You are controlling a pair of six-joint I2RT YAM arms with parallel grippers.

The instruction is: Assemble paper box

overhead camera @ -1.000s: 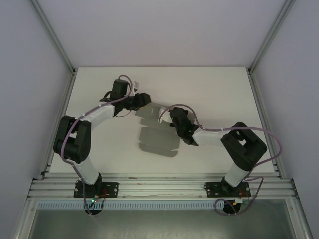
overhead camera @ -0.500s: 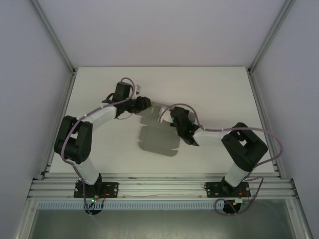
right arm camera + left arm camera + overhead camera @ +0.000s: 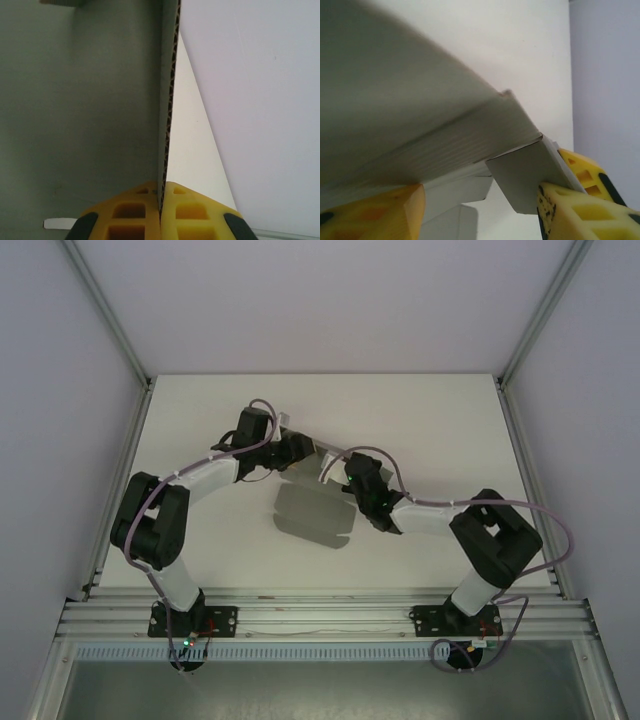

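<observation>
On the tabletop (image 3: 450, 420) between the arms, the paper box (image 3: 312, 515) lies half-folded; right fingers (image 3: 135, 212) pinch one raised panel's edge, likely steadying it, while left fingers (image 3: 570, 212) stand wide astride a flap, seemingly to fold it.

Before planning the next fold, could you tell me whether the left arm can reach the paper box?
Probably yes: the left gripper stands open around the paper box, whose edge the right gripper pinches.
</observation>
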